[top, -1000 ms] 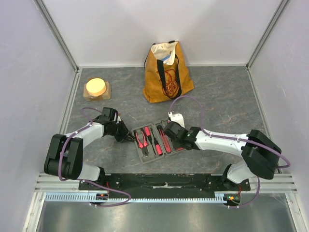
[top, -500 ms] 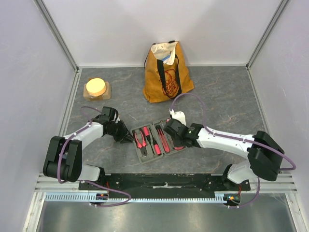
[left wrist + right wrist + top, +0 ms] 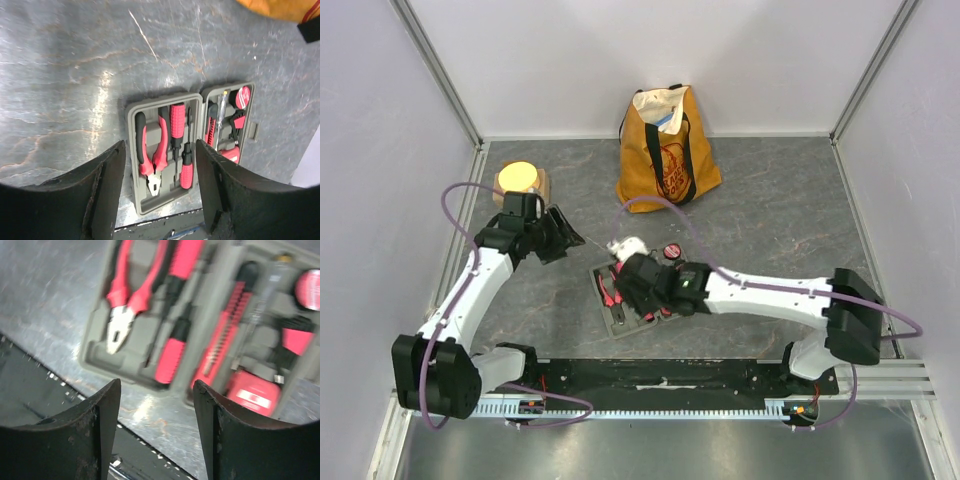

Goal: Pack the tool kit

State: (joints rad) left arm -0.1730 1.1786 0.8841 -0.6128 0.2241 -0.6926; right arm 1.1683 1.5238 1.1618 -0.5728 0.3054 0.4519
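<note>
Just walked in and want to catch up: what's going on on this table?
A robot is packing tools. The grey case lies open and flat on the table, with pliers, screwdrivers and other red-and-black tools seated in its slots. The right claw hovers open above the case, holding nothing. The left claw is also open and empty, off to the left of the case and apart from it. The lid is not yet shut.

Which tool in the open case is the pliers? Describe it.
On the grey table lies the open tool kit, two trays side by side. The pliers sit in the tray without the round tape measure, at its outer edge. Only they have two curved red-and-black handles meeting in metal jaws.
</note>
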